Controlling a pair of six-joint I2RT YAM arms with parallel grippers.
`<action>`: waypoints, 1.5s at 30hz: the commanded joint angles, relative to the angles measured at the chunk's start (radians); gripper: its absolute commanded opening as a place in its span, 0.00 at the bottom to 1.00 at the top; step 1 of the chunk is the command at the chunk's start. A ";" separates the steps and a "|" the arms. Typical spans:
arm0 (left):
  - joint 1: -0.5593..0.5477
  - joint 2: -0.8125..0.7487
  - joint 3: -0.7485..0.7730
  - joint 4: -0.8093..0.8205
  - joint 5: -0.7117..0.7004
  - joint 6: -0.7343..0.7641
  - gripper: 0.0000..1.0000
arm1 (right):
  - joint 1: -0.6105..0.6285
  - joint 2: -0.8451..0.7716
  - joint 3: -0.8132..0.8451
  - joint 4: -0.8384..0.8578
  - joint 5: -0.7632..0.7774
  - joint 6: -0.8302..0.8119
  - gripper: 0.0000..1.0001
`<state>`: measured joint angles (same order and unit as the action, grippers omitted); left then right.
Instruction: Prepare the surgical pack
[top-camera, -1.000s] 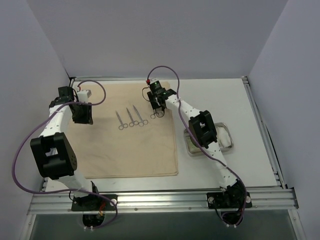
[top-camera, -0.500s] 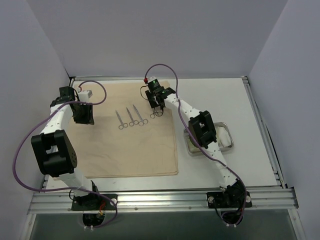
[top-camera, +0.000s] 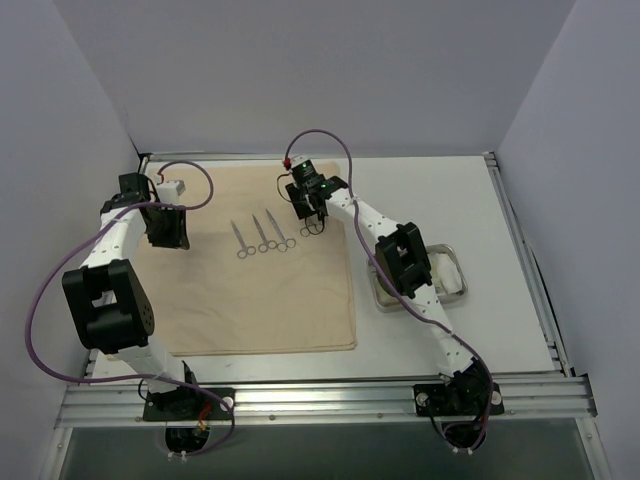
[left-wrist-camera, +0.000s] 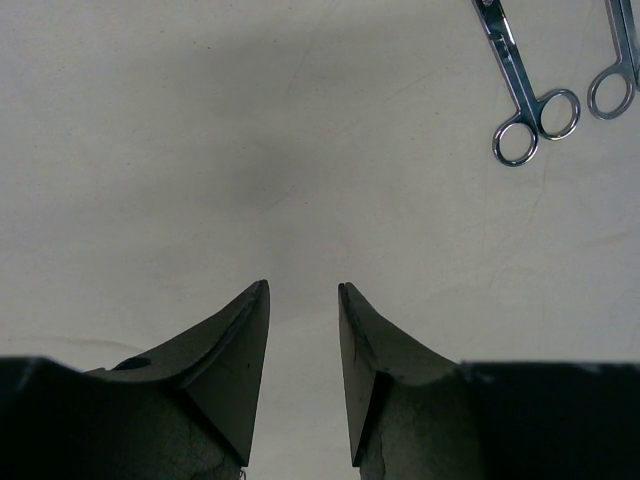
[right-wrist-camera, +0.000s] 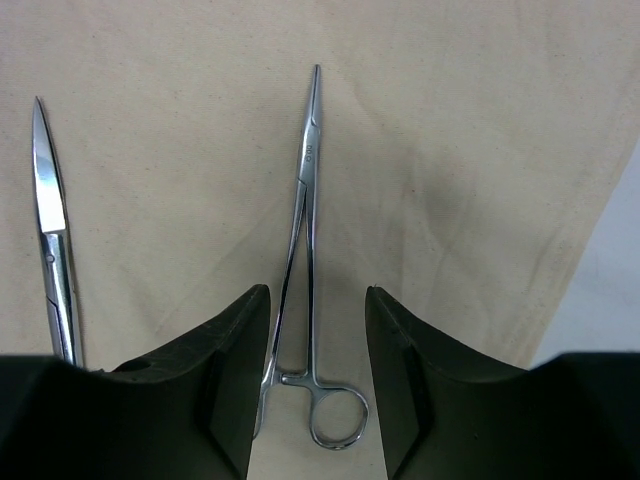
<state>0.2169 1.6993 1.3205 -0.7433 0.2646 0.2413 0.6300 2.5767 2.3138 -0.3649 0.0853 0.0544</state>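
We are, by our reckoning, laying out instruments: our right claw (right-wrist-camera: 316, 290) is standing part-open astride the forceps (right-wrist-camera: 310, 180) lying flat on the beige cloth (right-wrist-camera: 450, 120), our left claw (left-wrist-camera: 303, 288) is hanging narrowly parted and empty, and the next move is probably closing the right claw on the forceps.

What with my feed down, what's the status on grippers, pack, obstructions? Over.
Left gripper open, over bare cloth. Right gripper open, astride forceps lying on cloth. Three other instruments laid out beside; tray off cloth, under right arm. Nothing blocking.
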 joint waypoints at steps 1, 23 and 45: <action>0.002 0.000 0.002 0.028 0.038 0.007 0.43 | 0.004 -0.001 0.004 -0.022 -0.001 0.009 0.39; 0.002 -0.003 -0.006 0.032 0.044 0.012 0.43 | 0.004 0.042 -0.025 -0.040 -0.033 -0.002 0.28; 0.002 -0.001 -0.004 0.025 0.054 0.019 0.43 | 0.005 -0.122 -0.112 0.038 -0.073 -0.044 0.00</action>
<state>0.2169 1.7004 1.3140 -0.7429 0.2939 0.2474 0.6254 2.5572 2.2272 -0.3111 0.0254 0.0330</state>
